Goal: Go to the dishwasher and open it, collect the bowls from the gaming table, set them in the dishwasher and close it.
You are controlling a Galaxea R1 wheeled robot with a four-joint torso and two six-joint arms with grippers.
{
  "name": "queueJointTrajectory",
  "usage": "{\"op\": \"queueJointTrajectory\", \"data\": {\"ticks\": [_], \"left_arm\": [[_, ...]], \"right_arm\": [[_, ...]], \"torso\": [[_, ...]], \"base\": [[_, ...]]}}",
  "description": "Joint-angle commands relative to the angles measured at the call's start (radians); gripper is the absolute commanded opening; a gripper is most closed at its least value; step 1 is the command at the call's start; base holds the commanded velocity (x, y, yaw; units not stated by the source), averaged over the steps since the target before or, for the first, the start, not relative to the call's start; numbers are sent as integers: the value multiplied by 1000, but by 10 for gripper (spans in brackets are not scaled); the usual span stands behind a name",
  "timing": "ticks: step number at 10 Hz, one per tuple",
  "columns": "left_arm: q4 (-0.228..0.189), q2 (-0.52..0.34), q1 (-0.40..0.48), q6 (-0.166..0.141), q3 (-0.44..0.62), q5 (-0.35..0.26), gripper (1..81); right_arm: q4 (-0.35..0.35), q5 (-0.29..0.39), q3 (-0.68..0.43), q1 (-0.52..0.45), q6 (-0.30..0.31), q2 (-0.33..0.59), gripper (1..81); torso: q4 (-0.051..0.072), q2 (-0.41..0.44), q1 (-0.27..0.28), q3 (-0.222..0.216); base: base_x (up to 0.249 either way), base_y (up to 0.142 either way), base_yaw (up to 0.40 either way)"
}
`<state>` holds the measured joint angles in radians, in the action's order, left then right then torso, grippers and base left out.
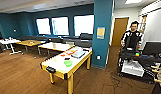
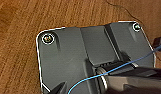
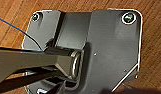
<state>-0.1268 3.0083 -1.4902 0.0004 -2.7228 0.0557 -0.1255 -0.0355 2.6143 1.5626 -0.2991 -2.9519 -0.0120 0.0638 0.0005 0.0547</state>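
Bowls are not held by either gripper as far as can be seen; whether each gripper is wide or narrow cannot be told from the wrist views, where wooden floor (image 2: 18, 62) is seen. A lime-green bowl (image 1: 68, 63) is set on the white top of the gaming table (image 1: 61, 72), near its close end. A teal pillar (image 1: 102, 32) is seen behind, and a person (image 1: 131, 37) beside a cart (image 1: 132, 67).
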Motion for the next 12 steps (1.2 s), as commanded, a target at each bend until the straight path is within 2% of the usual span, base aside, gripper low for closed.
{"op": "queueJointTrajectory", "data": {"ticks": [1,3,12], "left_arm": [[4,-5,52,4,0,-48,811],[4,-5,52,4,0,-48,811],[4,-5,51,4,0,-48,811]], "right_arm": [[7,59,-2,-40,-5,3,811],[7,59,-2,-41,-5,3,811],[9,59,-2,-41,-5,3,811]], "torso": [[0,0,0,0],[0,0,0,0],[0,0,0,0]], "base": [[100,0,0],[108,0,0],[113,67,0]]}}
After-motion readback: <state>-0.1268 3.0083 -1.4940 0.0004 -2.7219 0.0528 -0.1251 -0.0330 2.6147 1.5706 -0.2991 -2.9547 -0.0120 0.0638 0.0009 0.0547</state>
